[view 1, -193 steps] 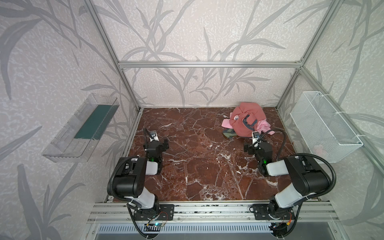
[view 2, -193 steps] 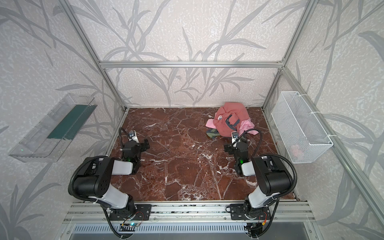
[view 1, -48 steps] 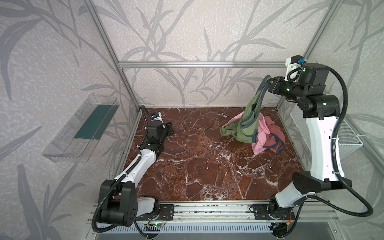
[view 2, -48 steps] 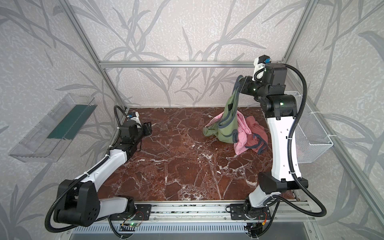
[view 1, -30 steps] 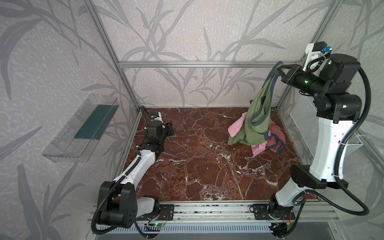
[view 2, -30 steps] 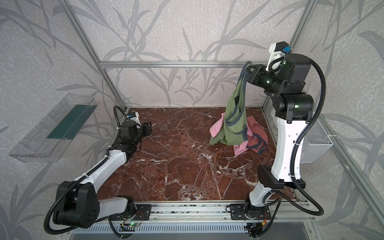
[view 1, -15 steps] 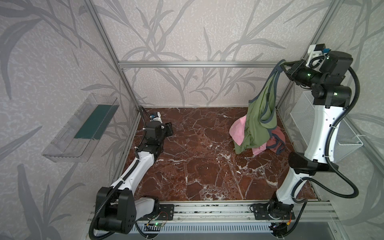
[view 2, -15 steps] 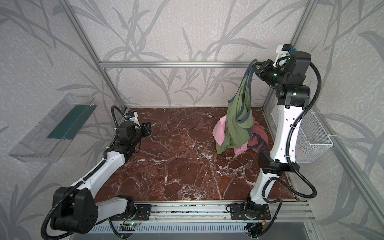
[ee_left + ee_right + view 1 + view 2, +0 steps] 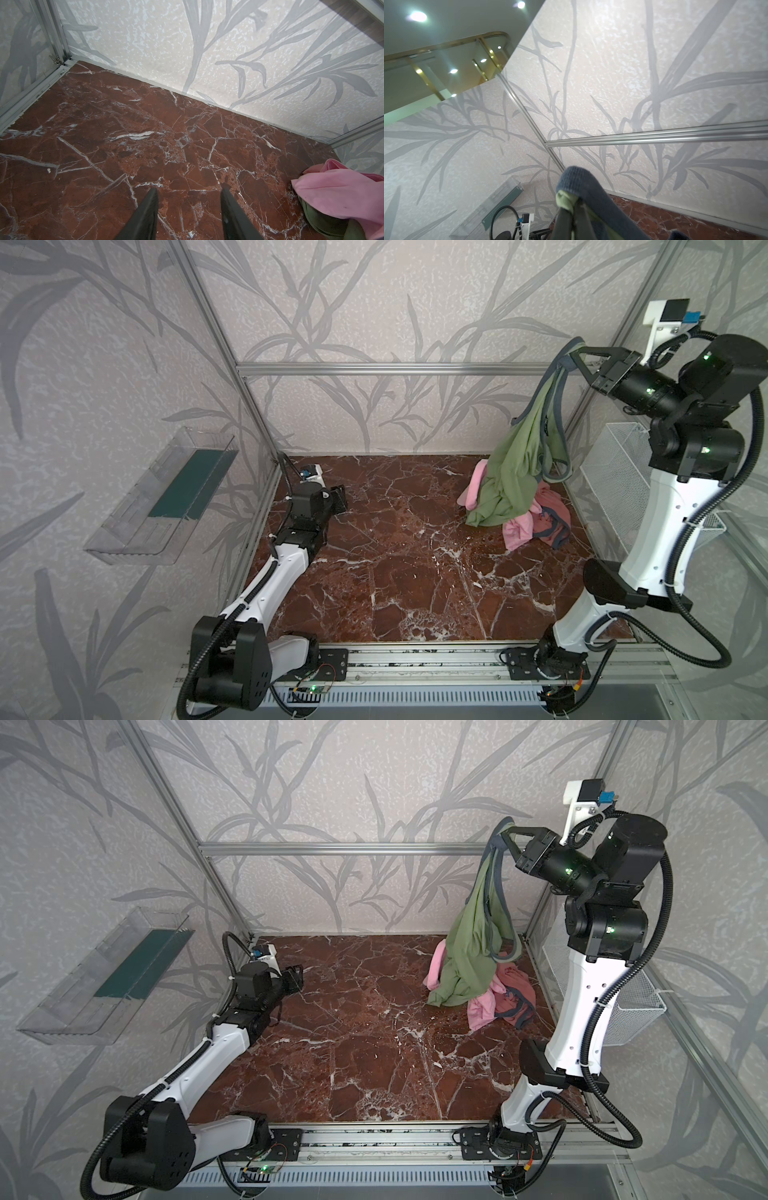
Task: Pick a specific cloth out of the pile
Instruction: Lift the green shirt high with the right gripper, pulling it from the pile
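Lifted a little higher than half a second ago, the cloth [image 9: 511, 472] is hanging from the right gripper [image 9: 575, 358], its lower hem riding slightly further up in both top views. Right gripper's fingers are pinching together on the navy-trimmed edge of this olive-green shirt; the right wrist view is showing blue ribbing and green fabric [image 9: 572, 197] bunching at the fingertips. Body of the cloth [image 9: 465, 952] is draping straight down below the gripper, navy strap loops trailing beside it. Cannot tell whether the hem is clearing the marble tabletop [image 9: 395, 564]. Rest of the pile [image 9: 505, 1002] is lying well below the right gripper: light pink cloth [image 9: 517, 529] partly clinging behind and under the green fabric, salmon-red shirt [image 9: 550, 510] lying flat just beside it, toward the wire basket [image 9: 615, 472]. Left gripper [image 9: 188, 190] is hovering low over bare marble at the far side, fingers apart, nothing between them. Pink fabric [image 9: 336, 193] with a green fold beneath it is lying ahead of it and off to one side, well apart.
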Robot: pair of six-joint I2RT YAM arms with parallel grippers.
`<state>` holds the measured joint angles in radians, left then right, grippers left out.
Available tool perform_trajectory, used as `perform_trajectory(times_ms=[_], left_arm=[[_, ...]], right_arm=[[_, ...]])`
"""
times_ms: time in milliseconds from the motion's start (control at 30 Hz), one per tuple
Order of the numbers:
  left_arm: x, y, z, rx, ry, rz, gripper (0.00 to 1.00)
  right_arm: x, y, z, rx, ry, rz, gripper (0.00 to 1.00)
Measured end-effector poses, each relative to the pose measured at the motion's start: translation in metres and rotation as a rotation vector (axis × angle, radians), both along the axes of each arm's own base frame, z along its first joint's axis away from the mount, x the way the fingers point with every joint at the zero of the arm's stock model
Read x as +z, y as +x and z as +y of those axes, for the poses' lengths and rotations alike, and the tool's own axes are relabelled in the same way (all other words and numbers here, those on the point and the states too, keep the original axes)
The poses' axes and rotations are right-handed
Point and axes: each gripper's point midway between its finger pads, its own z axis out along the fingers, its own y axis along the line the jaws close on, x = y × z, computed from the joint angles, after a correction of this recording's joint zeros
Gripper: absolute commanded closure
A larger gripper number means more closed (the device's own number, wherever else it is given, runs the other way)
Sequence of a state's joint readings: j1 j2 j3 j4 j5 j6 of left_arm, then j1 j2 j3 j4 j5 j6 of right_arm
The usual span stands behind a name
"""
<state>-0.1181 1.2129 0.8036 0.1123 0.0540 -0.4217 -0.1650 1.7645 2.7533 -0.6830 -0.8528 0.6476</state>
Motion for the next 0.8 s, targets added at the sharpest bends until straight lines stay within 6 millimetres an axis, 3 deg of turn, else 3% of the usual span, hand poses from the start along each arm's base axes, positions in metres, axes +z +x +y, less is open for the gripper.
perform_trajectory(times_ms=[133, 433, 633, 800], left_arm=[[0.002, -0.003, 0.0, -0.001, -0.002, 0.0, 0.53], [0.015, -0.014, -0.001, -0.007, -0.002, -0.004, 0.54], [0.052, -0.023, -0.002, -0.007, -0.014, -0.035, 0.55], [0.081, -0.042, 0.0, -0.003, -0.025, -0.061, 0.55]], right_arm=[[0.012, -0.016, 0.007, 0.047, -0.012, -0.054, 1.0], [0.02, -0.026, 0.022, 0.143, 0.011, -0.065, 1.0], [0.014, -0.032, 0.057, 0.254, 0.014, -0.044, 1.0], [0.008, -0.047, 0.088, 0.326, 0.003, -0.031, 1.0]])
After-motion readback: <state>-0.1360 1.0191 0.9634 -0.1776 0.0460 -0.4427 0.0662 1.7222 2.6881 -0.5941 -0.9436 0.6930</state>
